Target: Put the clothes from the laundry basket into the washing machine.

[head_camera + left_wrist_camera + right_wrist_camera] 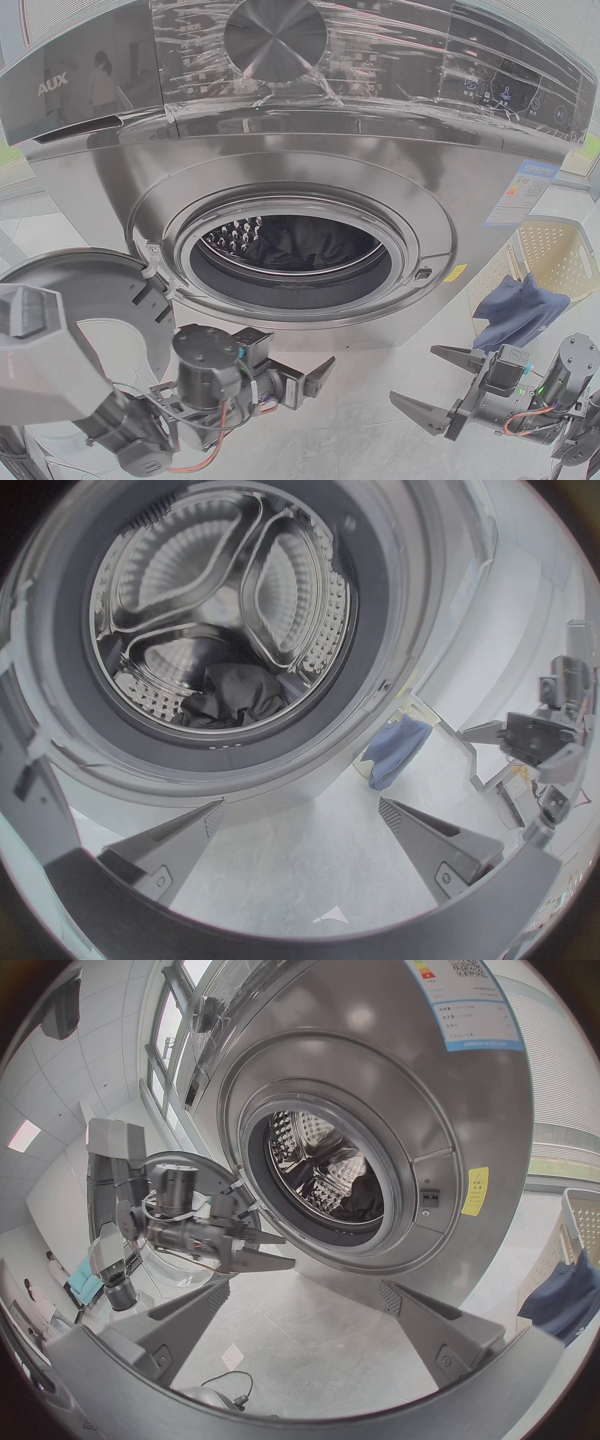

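Grey, faintly veined floor tiles [350, 431] spread out in front of the washing machine [300, 156], and white tiled walls with tall windows [169, 1022] stand on the machine's hinge side. This silver front-loader has a dark glossy panel across its top and a large round dial at the middle of that panel. Its round door [94, 294] is swung fully open on the left of the opening. On the floor to the right of the machine stands a cream perforated laundry basket [556, 250], with a blue garment [519, 312] draped over its rim on the side nearer the machine. Dark clothes [300, 244] lie in a heap at the bottom of the steel drum. The left gripper [301, 804] hangs low in front of the opening, fingers spread apart and holding nothing. The right gripper [414, 372] hovers before the machine's right front corner, near the basket, its fingers likewise parted and empty. A blue-edged label [522, 194] and a small yellow sticker [455, 272] sit right of the opening.
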`<state>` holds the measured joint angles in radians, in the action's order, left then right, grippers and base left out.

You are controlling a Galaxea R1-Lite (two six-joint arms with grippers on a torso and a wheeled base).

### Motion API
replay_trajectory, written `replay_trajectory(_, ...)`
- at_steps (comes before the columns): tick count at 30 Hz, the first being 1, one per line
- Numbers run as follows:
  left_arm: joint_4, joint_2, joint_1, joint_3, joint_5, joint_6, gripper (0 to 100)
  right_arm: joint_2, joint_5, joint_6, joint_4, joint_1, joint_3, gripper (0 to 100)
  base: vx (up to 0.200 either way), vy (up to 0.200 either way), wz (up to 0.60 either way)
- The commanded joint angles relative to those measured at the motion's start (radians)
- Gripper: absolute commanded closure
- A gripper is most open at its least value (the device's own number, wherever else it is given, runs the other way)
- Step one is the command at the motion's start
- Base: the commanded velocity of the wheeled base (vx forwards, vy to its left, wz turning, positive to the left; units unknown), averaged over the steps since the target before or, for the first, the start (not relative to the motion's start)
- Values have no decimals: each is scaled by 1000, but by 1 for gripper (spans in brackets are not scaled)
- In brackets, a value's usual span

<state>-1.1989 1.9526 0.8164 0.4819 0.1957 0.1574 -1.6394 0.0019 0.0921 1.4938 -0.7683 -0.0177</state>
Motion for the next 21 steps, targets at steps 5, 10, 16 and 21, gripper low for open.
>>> replay_trajectory(5,-64,-494,26,-338,14,-13,0,204,-11,-17,-181,247,18,0,-120,0,0)
replay_trajectory(10,-5,-696,-54,-428,42,-52,0,306,-26,-17,-273,339,18,0,-200,0,0)
replay_trajectory(16,127,-955,-120,-460,44,-87,0,503,-120,-40,-469,399,18,0,-200,0,0)
replay_trajectory(21,285,-1094,-171,-482,44,-84,0,716,-148,-32,-693,405,18,0,-200,0,0)
